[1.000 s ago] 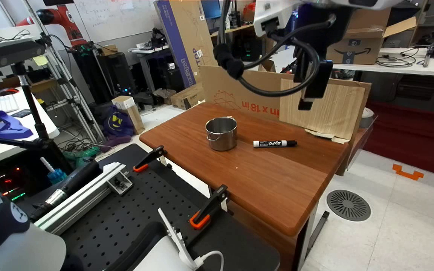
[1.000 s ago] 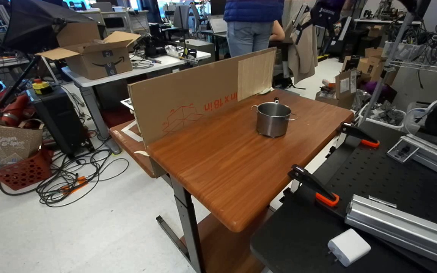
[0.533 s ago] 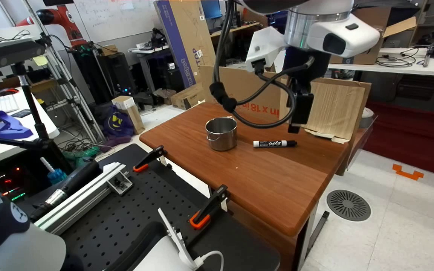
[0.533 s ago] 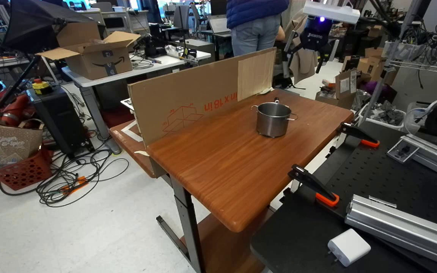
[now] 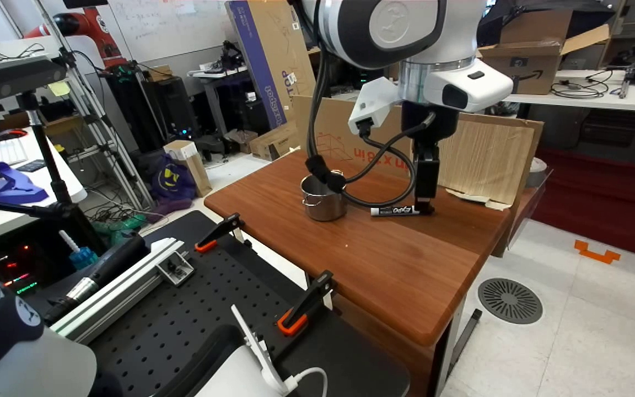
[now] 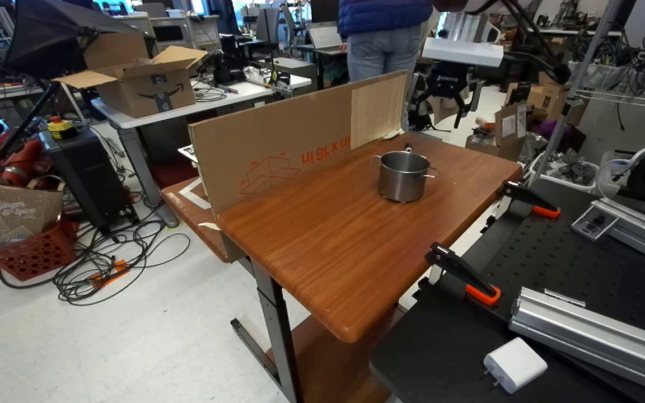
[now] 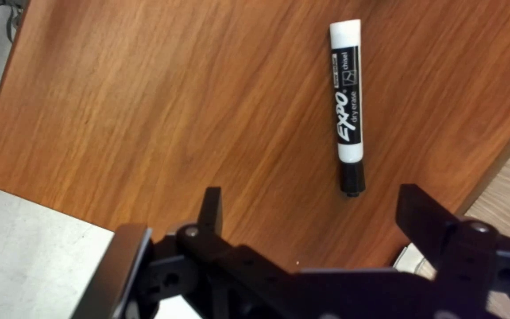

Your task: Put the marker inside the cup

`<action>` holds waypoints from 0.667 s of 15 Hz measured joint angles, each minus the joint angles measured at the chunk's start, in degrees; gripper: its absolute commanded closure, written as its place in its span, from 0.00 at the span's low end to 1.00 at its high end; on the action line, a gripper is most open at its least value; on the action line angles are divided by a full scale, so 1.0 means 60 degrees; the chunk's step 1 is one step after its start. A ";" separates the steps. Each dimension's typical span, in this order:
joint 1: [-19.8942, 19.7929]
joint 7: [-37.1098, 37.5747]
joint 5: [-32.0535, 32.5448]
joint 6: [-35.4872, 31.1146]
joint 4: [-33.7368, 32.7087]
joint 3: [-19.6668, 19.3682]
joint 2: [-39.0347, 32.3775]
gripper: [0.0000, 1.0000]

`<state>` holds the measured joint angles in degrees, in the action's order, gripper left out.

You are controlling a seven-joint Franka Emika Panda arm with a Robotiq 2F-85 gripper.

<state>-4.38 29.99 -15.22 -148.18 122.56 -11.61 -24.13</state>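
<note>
The marker (image 7: 347,95) is a white Expo pen with a black label and black cap, lying flat on the table. In an exterior view the marker (image 5: 397,211) lies beside the cup (image 5: 323,198), a shiny metal pot with small wire handles, upright with its rim partly hidden by the arm's cable. In an exterior view the cup (image 6: 402,179) hides most of the marker; only a dark end (image 6: 409,148) shows behind it. My gripper (image 7: 310,188) is open and empty, its fingers apart on either side of the cap end's line. In an exterior view the gripper (image 5: 425,205) is low at the cap end.
The brown table (image 6: 311,235) has an upright cardboard panel (image 6: 289,145) along one long edge. Black clamps with orange handles (image 5: 309,303) sit on the black perforated board (image 5: 185,309) beside it. A thick cable loop (image 5: 372,201) hangs from the arm near the cup.
My arm has come down and a little toward the cup, bringing the open gripper from high above the table to just by the marker's cap end. Marker and cup have not moved.
</note>
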 measured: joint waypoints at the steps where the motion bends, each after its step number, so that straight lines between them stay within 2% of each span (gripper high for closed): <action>1: 0.0102 0.0197 0.0107 -0.0089 -0.0035 -0.0006 -0.0072 0.00; 5: 0.0331 0.0741 0.0374 -0.0255 -0.0337 -0.0029 -0.0438 0.00; 10: 0.0314 0.0794 0.0374 -0.0263 -0.0780 -0.0082 -0.1086 0.00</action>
<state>-2.49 34.75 -12.97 -149.75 117.88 -12.11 -30.64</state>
